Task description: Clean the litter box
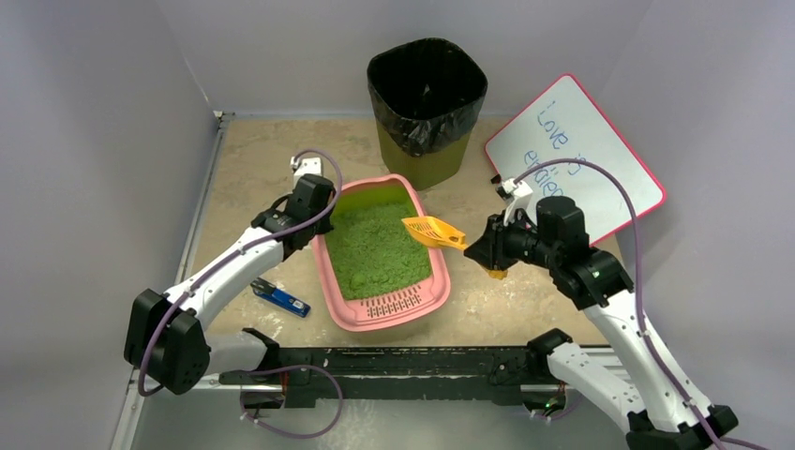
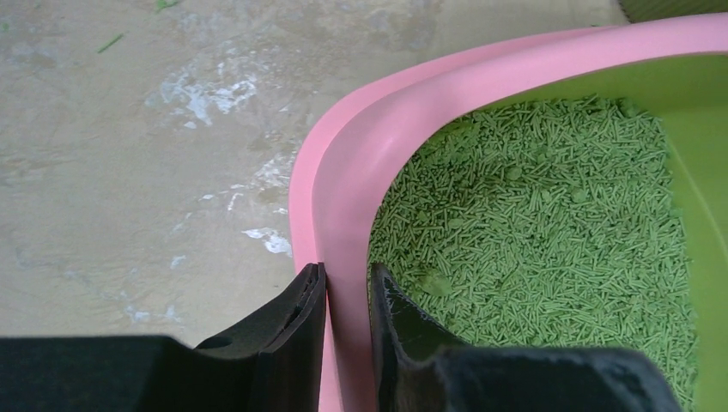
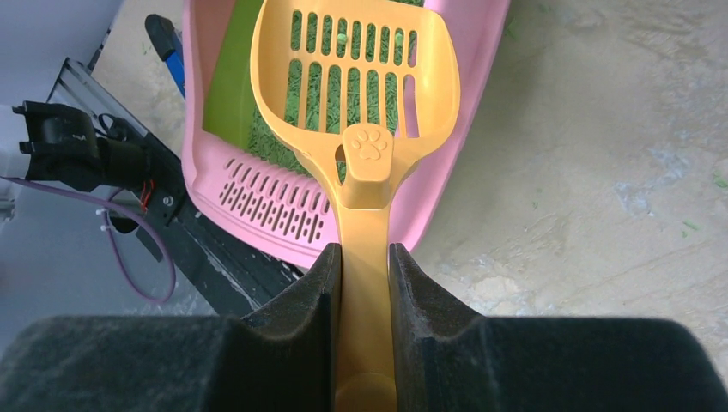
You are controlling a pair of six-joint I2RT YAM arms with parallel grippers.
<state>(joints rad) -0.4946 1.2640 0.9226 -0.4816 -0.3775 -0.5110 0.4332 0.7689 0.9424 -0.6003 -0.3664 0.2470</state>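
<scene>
The left gripper [image 2: 347, 287] is clenched on the pink rim of the litter box [image 2: 343, 189]. The right gripper [image 3: 365, 270] grasps the scoop [image 3: 369, 154] by its handle; the scoop head lies ahead, above the litter box.

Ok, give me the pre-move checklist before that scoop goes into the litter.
1. Left gripper shut on the rim of the shallow pink plastic litter box: ok.
2. Right gripper shut on the handle of the orange slotted plastic scoop: ok.
3. Scoop head over the box's right rim: ok.
4. Waste located in the green pellet litter: cannot tell.
5. Olive bin with black bag upright, mouth open: ok.
</scene>
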